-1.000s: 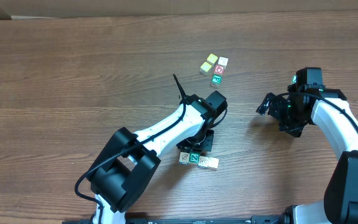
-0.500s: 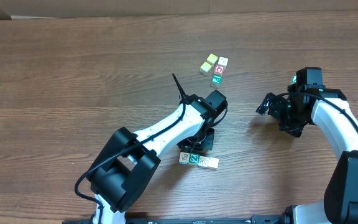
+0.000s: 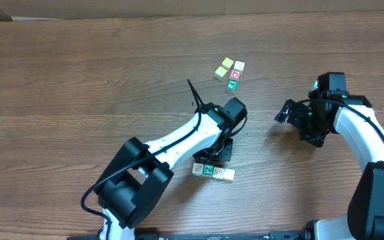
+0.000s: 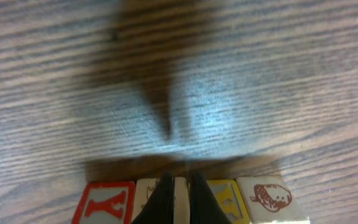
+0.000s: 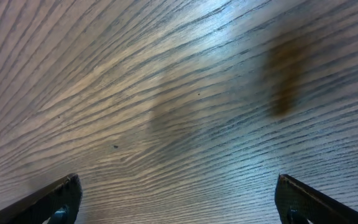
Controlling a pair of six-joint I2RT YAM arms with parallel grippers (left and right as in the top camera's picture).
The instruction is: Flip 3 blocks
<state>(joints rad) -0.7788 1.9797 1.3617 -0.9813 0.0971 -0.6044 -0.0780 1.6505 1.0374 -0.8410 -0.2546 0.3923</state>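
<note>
At the near side of the worktop (image 3: 59, 100), a short row of blocks (image 3: 213, 172) lies side by side, each touching the next. The left wrist view shows a red letter block (image 4: 104, 204), a tan block (image 4: 146, 190), a yellow block (image 4: 230, 200) and a picture block (image 4: 269, 196) with a brown drawing.

The left end effector (image 4: 180, 186) hangs right over this row. Its two fingers are pressed tight together and hold nothing. The tips sit where the tan block and the yellow block meet. I cannot tell if they touch the wood.

Farther back and off to the right is the right end effector (image 5: 178, 182), well apart from all the blocks. Its fingers are spread wide, with only bare worktop between them.

Farthest away sits a small bunch: two yellow-topped cubes (image 3: 224, 67), a white block (image 3: 239, 66), a red block (image 3: 235, 75) and a green cube (image 3: 233, 85), all close together.
</note>
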